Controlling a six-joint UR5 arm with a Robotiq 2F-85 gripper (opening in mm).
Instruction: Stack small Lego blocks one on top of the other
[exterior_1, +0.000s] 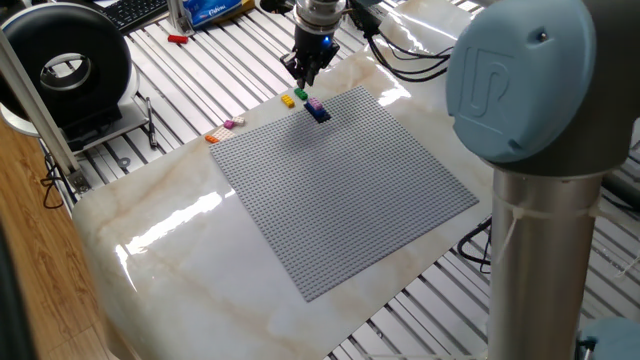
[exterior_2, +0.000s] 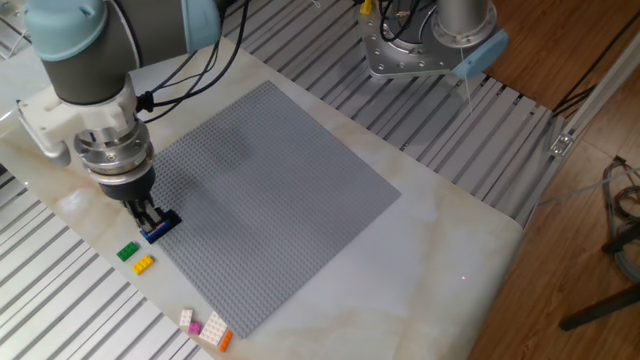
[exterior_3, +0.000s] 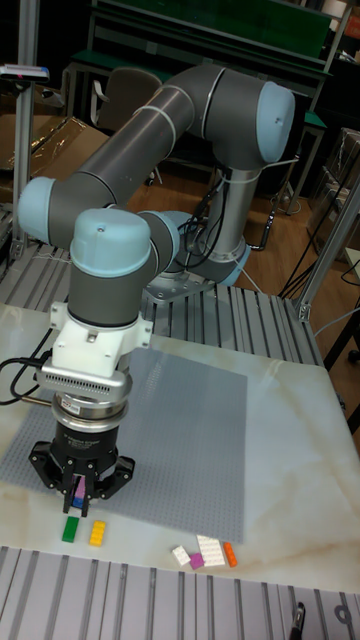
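Pincer (exterior_1: 306, 76) above grey baseplate (exterior_1: 350, 190), marble tabletop (exterior_1: 170, 240).

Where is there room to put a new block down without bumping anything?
The grey baseplate is bare nearly everywhere, from its middle to its far corners. It's crowded at one edge: the gripper hangs over the blue-and-pink stack, with the green block and yellow block beside it. A small pile of blocks sits off the next corner.

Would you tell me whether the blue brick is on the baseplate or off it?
On it: the blue brick sits at the edge of the baseplate.
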